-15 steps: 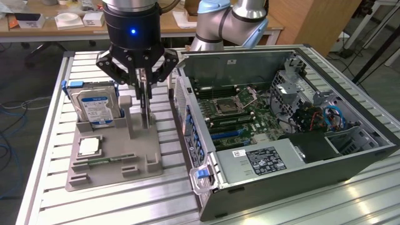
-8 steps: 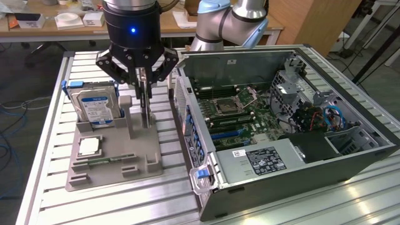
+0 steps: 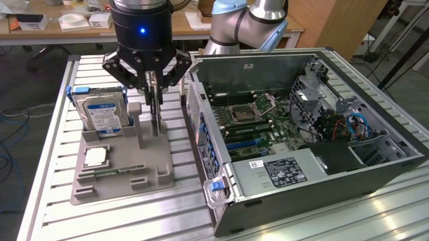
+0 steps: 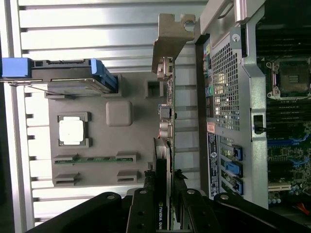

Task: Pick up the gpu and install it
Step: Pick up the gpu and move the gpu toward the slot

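The graphics card [image 4: 163, 165] clamped between the fingers [image 4: 143, 208] runs off the picture's edge in the wrist view, and its white lettering is cut short. In the exterior view the fingers hide its top edge. Whether its lower end, below them, touches the grey holder [image 3: 124, 186] cannot be told. The print on the hard drive [image 3: 100, 113] beside the fingers is too small to read.

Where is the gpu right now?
In the exterior view the gpu is held on edge by the gripper over the grey tray, with the hard drive on the exterior view's left and the open computer case on its right.
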Controlling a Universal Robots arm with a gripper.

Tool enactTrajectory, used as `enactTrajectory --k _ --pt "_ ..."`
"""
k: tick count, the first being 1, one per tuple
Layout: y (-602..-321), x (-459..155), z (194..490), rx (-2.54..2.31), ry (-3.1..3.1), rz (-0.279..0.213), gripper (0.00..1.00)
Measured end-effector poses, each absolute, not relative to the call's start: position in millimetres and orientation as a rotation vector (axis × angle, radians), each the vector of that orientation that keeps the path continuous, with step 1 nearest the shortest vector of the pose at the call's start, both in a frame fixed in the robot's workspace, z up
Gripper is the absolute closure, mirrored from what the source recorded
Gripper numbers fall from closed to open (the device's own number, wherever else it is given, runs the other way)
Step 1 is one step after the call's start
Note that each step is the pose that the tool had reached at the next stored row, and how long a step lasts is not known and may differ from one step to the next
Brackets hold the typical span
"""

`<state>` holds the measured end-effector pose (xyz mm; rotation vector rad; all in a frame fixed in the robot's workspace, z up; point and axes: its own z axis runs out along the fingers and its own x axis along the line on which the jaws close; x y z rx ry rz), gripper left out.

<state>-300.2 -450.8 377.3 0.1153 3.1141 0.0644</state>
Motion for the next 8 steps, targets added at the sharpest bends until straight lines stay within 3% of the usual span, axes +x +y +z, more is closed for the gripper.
enactTrajectory --k 8 --pt "-450.8 -300.3 378.3 0.115 3.114 0.064 0.74"
